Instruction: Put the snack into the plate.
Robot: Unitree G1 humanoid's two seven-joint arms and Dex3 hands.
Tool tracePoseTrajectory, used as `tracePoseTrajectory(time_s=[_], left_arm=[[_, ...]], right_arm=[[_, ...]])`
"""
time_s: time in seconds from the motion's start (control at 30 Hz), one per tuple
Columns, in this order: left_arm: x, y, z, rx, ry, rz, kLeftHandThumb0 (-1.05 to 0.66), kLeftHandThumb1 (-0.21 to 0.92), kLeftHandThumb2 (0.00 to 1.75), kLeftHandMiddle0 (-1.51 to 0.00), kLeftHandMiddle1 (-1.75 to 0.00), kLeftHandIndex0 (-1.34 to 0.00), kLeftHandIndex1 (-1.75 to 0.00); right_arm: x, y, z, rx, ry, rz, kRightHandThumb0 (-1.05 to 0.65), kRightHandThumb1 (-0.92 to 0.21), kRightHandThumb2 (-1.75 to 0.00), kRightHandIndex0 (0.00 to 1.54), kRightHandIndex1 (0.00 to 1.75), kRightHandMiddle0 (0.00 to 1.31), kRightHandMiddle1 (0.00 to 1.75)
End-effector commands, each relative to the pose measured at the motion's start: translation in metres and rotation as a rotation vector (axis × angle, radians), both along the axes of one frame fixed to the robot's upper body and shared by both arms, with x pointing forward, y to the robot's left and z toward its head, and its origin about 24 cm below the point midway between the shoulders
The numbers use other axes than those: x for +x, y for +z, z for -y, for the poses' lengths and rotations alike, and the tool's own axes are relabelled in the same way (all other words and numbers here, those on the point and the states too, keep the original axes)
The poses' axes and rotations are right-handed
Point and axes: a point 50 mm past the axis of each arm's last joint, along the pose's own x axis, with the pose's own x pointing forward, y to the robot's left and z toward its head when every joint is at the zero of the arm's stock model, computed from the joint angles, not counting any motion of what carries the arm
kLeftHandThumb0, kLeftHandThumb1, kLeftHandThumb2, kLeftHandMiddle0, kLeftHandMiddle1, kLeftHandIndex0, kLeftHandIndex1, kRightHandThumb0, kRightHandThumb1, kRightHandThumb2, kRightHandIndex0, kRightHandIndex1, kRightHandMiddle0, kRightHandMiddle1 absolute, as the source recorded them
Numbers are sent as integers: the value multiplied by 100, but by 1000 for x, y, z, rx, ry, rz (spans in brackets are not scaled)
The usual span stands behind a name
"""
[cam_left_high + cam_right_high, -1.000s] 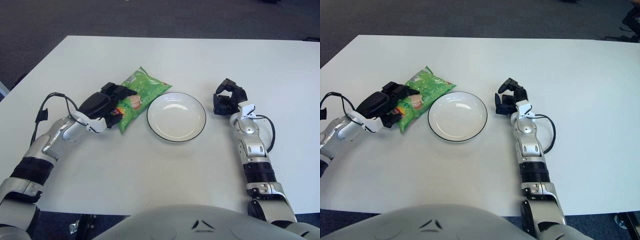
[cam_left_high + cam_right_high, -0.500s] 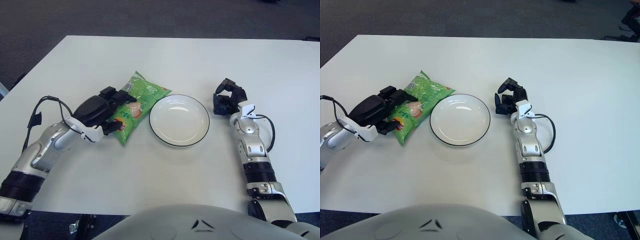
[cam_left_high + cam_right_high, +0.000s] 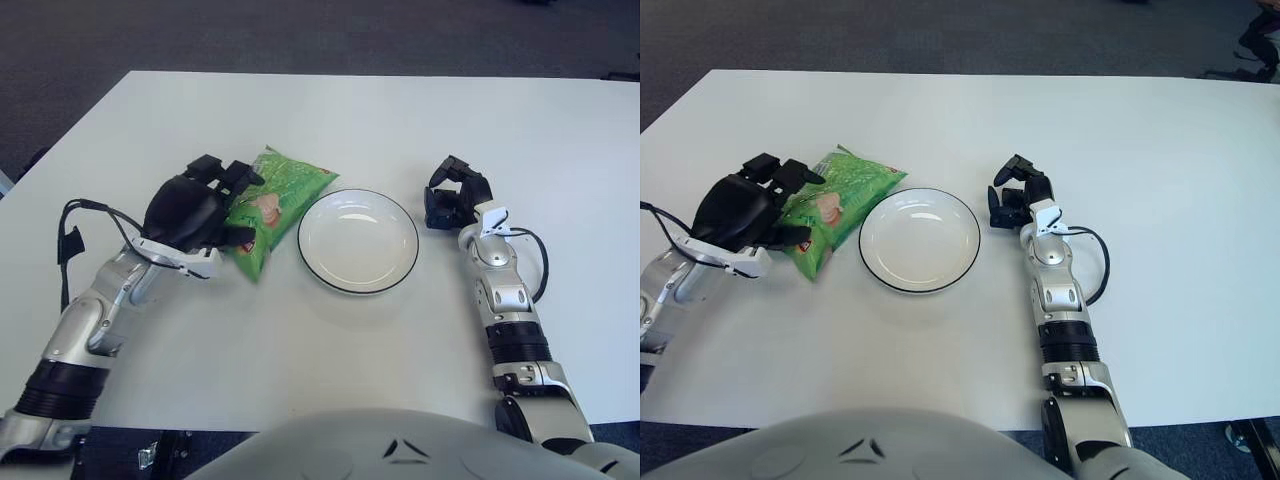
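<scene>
A green snack bag (image 3: 283,190) lies just left of the empty white plate (image 3: 358,240) with a dark rim, its right end close to the rim. My left hand (image 3: 205,205) is at the bag's left end, with fingers over the top and the thumb under the near edge, open at it. That end lies on the white table (image 3: 330,120). My right hand (image 3: 452,195) rests curled on the table just right of the plate and holds nothing.
The table's far edge (image 3: 380,74) meets dark carpet. A black cable (image 3: 85,215) loops off my left forearm, and another cable (image 3: 538,265) runs beside my right forearm.
My left hand has turned more upright and drawn back a little, its fingers opening at the bag's left end and leaving it on the table. The right hand has stayed put, and the plate has shifted slightly to the right and nearer me.
</scene>
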Motion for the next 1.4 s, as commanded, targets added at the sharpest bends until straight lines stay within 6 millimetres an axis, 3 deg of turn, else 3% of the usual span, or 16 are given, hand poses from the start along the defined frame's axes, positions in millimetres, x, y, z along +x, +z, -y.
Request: tracePoseTrajectory(time_s=[0.0,0.23,0.53,0.8,1.33,1.37], left_arm=[[-4,11,3,-21,92,90,-57,84,89,-50,-118,-26,-137],[-4,15,6,-78,229,151,-58,80,92,-44,-113,-24,-137],[1,20,14,-161,270,200,-70,91,75,-36,-110,-19,-138],[8,19,26,-231,250,156,-87,92,71,-19,-106,-4,-137],[19,0,39,-209,179,-87,-103,92,90,-2,-86,0,-103],[19,-2,40,-202,170,-117,-104,92,93,-1,-72,0,-90]], right_arm=[[-18,-44,9,-20,-26,-191,-52,-22,-144,134,175,70,175],[-18,-45,9,-28,-18,-183,-53,-21,-144,134,175,70,175],[-18,-45,9,-31,-10,-182,-53,-21,-145,134,175,70,175],[-18,-45,10,-24,-16,-184,-53,-21,-145,134,175,70,175],[-20,-44,9,-27,-17,-177,-52,-22,-144,133,175,70,175],[-20,-44,9,-28,-18,-177,-52,-22,-144,133,175,70,175]])
